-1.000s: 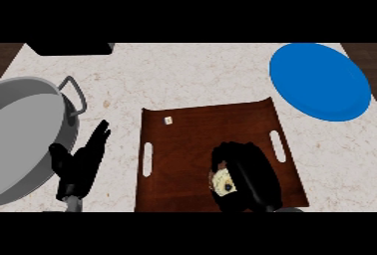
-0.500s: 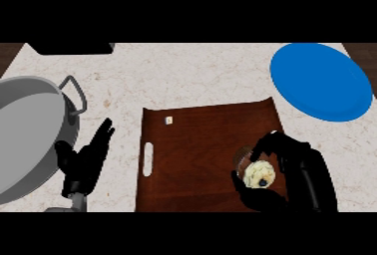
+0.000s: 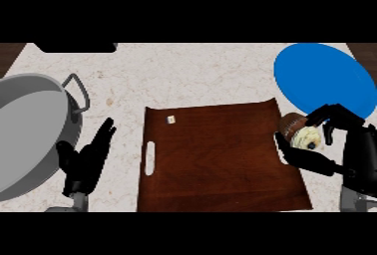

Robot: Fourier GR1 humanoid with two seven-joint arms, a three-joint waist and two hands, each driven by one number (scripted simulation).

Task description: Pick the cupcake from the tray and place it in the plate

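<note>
The cupcake, brown cup with pale frosting, is held in my right hand, whose fingers and thumb curl round it. It hangs past the right edge of the dark brown tray, just below the blue plate at the upper right. My left hand stands open, fingers straight, left of the tray and apart from it.
A large grey pot with a handle fills the left side of the counter, close to my left hand. A small white scrap lies on the tray's upper left. A dark object sits at the counter's far edge.
My right hand has carried the cupcake right and upward, off the tray's middle and toward the blue plate. The left hand has barely moved.
</note>
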